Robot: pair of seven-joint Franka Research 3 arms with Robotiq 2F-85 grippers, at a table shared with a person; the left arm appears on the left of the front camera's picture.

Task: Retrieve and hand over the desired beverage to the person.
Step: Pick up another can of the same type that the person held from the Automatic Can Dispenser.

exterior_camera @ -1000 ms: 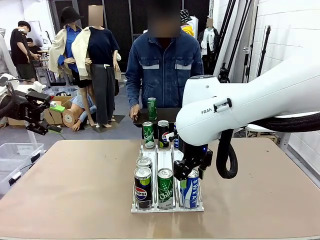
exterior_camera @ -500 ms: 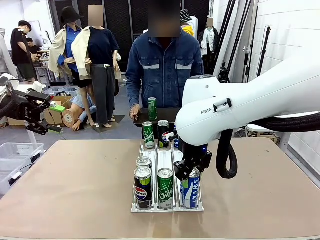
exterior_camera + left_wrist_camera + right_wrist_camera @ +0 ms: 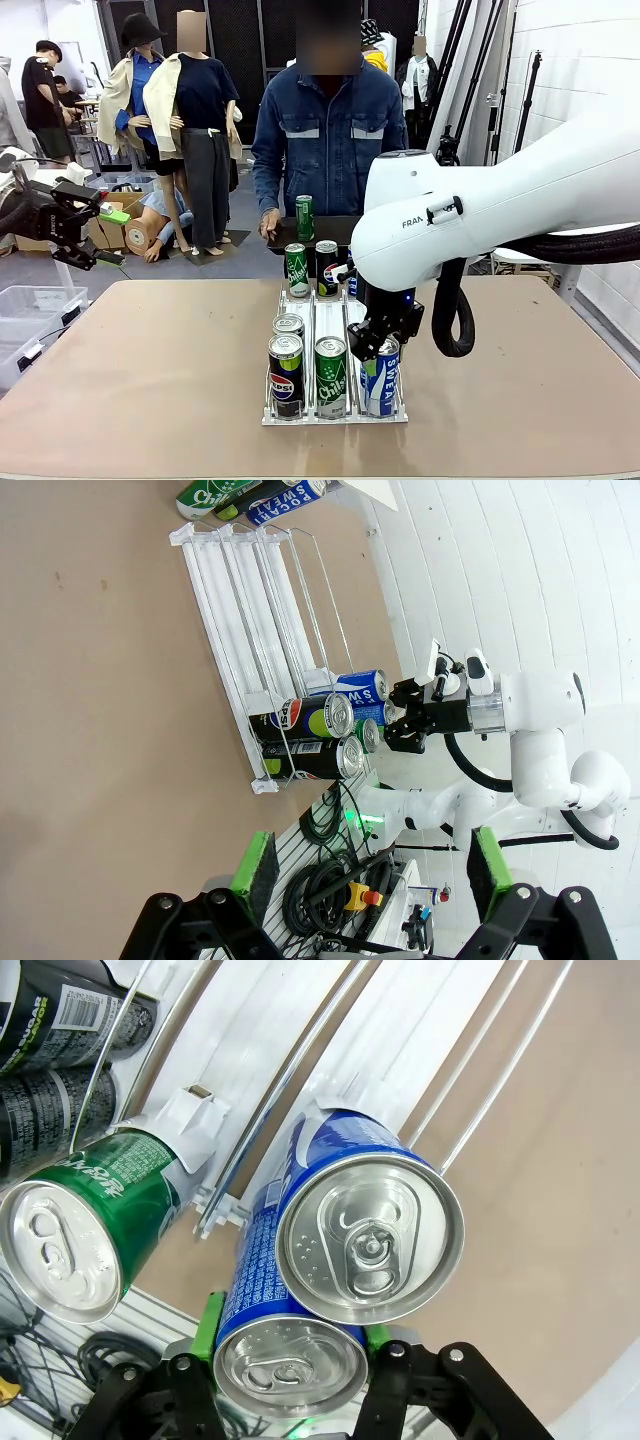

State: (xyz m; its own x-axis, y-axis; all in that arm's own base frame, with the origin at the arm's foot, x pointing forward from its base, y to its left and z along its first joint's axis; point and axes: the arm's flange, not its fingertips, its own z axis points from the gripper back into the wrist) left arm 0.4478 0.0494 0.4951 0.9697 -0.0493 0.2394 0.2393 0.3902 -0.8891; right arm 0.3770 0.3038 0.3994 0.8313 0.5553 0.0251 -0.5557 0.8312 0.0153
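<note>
Three lanes of drink cans run along a white plastic-and-wire rack (image 3: 335, 415) on the tan tabletop (image 3: 150, 370). At the near end of the lane on the robot's right stands a blue aluminium can (image 3: 381, 385) lettered SWEAT. The right gripper (image 3: 377, 342) sits over its top from above, jaws clamped on it. In the right wrist view the green pads (image 3: 211, 1322) press its sides, and a second blue can (image 3: 370, 1225) stands just beside it in the same lane. Next to it in the front row stand a green can (image 3: 331, 375) and a black Pepsi can (image 3: 286, 372).

The left gripper (image 3: 108, 236) hovers beyond the table's left edge, well apart from the rack, its jaws wide apart with nothing between them.

Across the table stands the person in a blue denim jacket (image 3: 325, 140), one hand (image 3: 269, 224) resting on a dark surface near a slim green can (image 3: 304, 217).
</note>
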